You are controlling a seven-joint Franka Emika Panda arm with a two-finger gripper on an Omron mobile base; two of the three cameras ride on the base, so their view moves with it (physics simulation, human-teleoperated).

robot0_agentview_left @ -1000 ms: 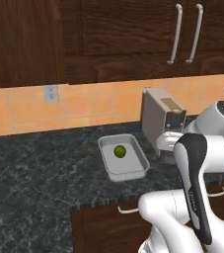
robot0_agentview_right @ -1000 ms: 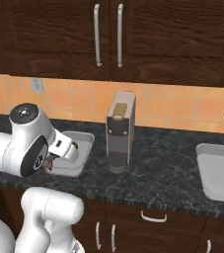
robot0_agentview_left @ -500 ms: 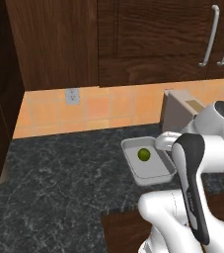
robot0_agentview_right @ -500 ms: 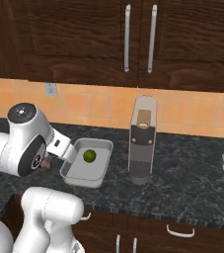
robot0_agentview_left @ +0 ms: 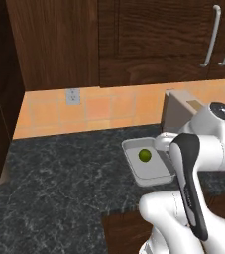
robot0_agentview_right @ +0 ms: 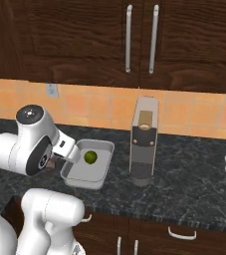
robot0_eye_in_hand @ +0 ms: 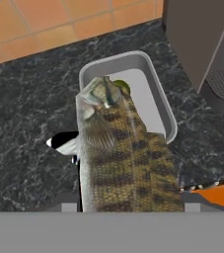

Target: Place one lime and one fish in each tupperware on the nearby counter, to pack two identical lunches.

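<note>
Fish [robot0_eye_in_hand: 118, 158]: held lengthwise in end effector [robot0_eye_in_hand: 126, 200], poised above and just short of tupperware [robot0_eye_in_hand: 160, 106] with lime [robot0_eye_in_hand: 123, 87] on table [robot0_eye_in_hand: 24, 123]. Probably slippery, floppy; best gripped mid-body.

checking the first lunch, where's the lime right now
The lime lies inside the tupperware on the counter, left of the coffee machine; in the hand view the fish half hides it.

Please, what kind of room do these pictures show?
It looks like a home kitchen. A dark speckled stone counter runs under dark wooden wall cabinets with silver handles, backed by orange tiles. On the counter stands a grey tupperware with a lime in it.
</note>
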